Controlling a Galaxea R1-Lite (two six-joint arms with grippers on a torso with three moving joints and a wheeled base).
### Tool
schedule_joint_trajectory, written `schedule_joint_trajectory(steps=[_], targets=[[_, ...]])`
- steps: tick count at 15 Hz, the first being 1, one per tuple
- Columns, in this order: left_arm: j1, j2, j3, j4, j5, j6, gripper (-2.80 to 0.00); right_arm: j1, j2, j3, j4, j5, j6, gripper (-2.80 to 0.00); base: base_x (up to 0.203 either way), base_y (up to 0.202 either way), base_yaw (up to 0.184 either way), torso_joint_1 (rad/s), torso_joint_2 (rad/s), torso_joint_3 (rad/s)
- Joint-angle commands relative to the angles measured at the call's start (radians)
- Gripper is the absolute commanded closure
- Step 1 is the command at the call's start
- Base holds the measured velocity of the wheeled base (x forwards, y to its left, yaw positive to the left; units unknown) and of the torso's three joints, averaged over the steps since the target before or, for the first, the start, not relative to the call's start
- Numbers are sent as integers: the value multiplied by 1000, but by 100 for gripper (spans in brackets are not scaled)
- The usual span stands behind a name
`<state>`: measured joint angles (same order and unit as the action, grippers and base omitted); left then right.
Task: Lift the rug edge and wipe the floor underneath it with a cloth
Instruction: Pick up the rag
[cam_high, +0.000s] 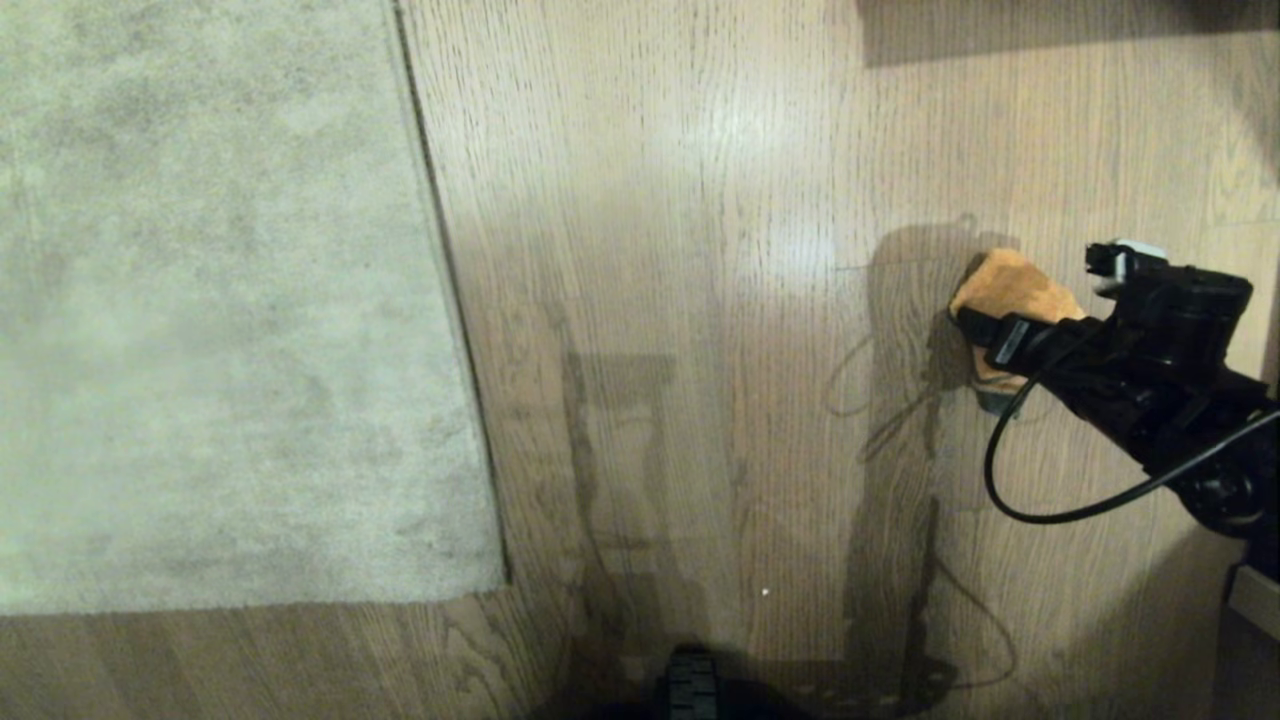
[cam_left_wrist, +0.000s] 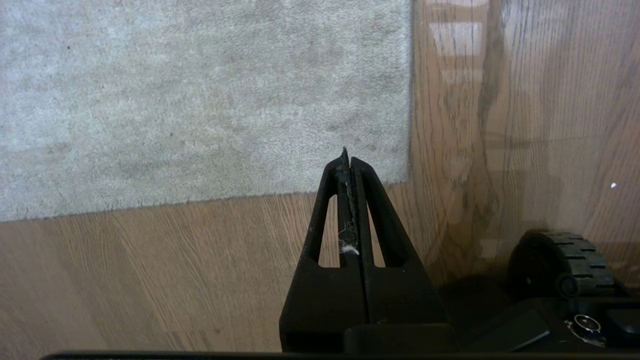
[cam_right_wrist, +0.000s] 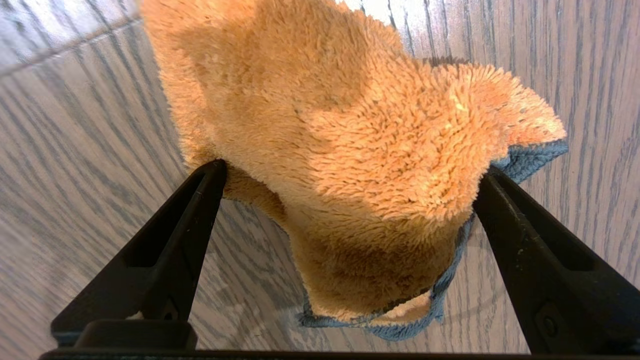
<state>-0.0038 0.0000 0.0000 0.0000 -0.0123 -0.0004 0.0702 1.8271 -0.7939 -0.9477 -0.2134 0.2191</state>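
Wood floor (cam_high: 700, 200), right pincer (cam_right_wrist: 345, 170) wide, straddling cloth (cam_right_wrist: 350, 125)

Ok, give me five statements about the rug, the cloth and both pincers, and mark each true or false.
1. The rug edge lies flat on the floor. True.
2. The right pincer is shut on the cloth. False: its fingers stand open on either side of the cloth, which lies on the floor.
3. The left pincer is shut and holds nothing. True.
4. The cloth lies on the rug. False: it lies on bare floor, well apart from the rug.
5. The cloth is orange-tan with a blue-grey edge. True.
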Motion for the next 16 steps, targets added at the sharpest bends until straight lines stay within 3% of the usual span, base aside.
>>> schedule_joint_trajectory(steps=[1,4,5,16], targets=[[1,0,0,0,0,-1,0,-3,21,-4,-8,-1,0,-280,0,0,0,0,0,0],[0,0,0,0,0,-1,0,-4,44,-9,-13,-1,-1,-280,0,0,0,0,0,0],[-1,0,0,0,0,-1,0,-4,44,-10,-13,-1,-1,0,0,0,0,0,0,0],[-1,0,0,0,0,-1,0,-4,-38,2,6,-1,1,0,0,0,0,0,0,0]])
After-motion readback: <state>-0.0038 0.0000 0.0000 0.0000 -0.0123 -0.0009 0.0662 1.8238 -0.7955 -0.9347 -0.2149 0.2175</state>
